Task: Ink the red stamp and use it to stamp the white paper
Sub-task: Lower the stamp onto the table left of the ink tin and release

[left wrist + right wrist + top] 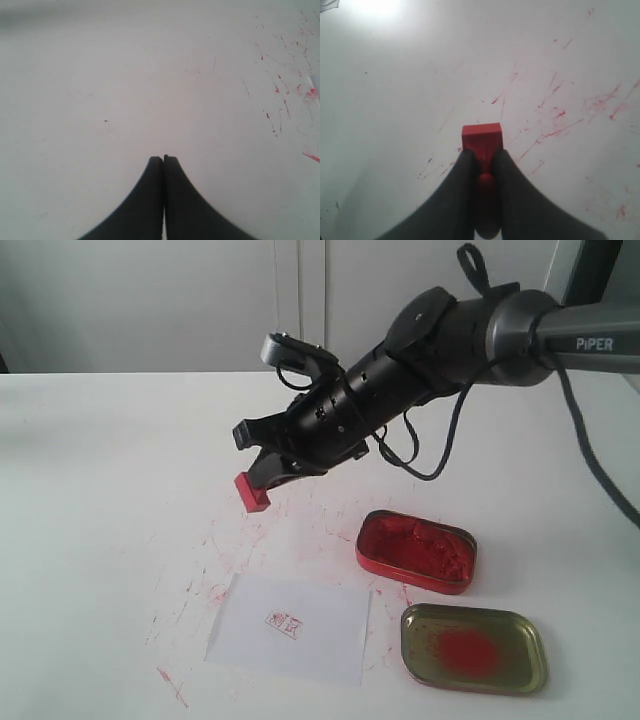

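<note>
Holding the stamp by its short handle, the right gripper hangs at the middle of the exterior frame, a little left of centre. Its jaws are clamped on the handle, and the right wrist view shows this well: the two dark fingers press on both sides of the handle, and the square base sticks out in front of them. The stamp is tilted and is held well above the table, over a patch of red smudges; it does not touch the surface.

The paper lies flat at the lower centre, below and right of the stamp and apart from it. Near its middle there is a small red print. The open tin of red paste stands to the right of the paper, and the gold lid with a red smear lies at the lower right.

The left gripper has its jaws together and holds nothing; under it is only bare table.

Judging from the print, inking and stamping look done. What may be left is only to put the stamp down and let it go, unless a second print is wanted.
</note>
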